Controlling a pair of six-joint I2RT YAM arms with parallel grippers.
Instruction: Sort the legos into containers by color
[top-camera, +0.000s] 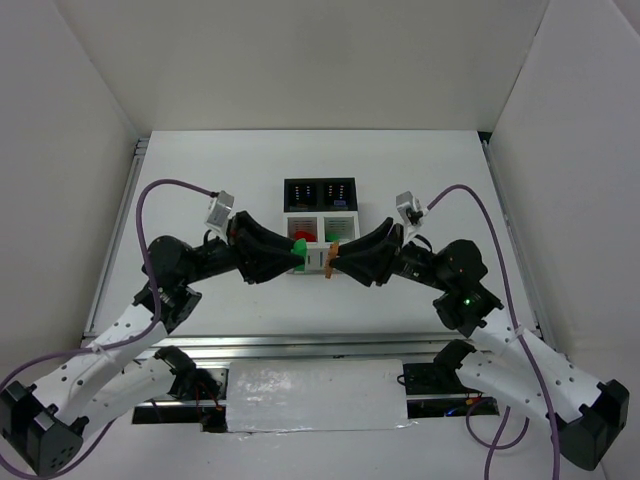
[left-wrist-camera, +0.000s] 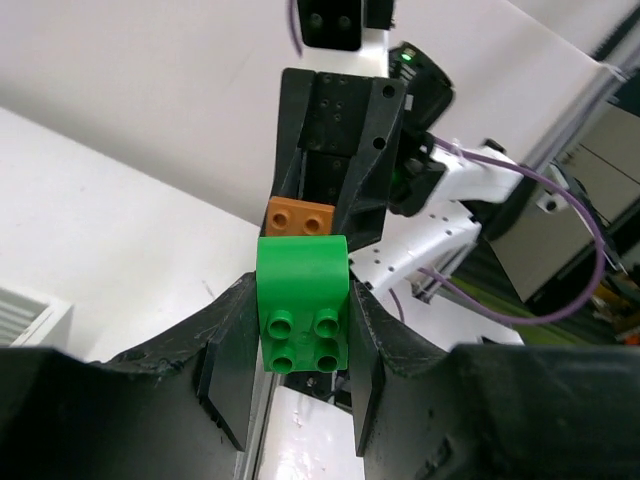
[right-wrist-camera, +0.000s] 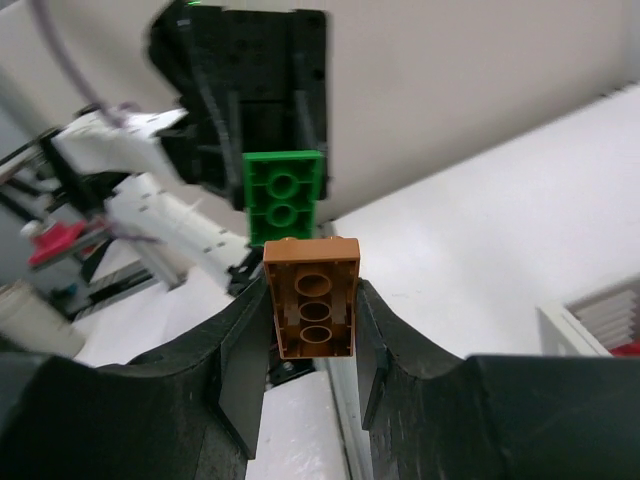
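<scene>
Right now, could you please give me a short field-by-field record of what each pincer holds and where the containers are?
left pincer: shut on small green plastic brick
right pincer: shut on small brown plastic brick
bricks: apart in the top view
container block: two black, two white open compartments; pincers meet over its near edge
contents: red piece and green piece in the white compartments

Left fingers (top-camera: 278, 252) pinch green lego (top-camera: 298, 246), right fingers (top-camera: 354, 258) brown piece (top-camera: 333, 251), over containers (top-camera: 319, 197).
</scene>
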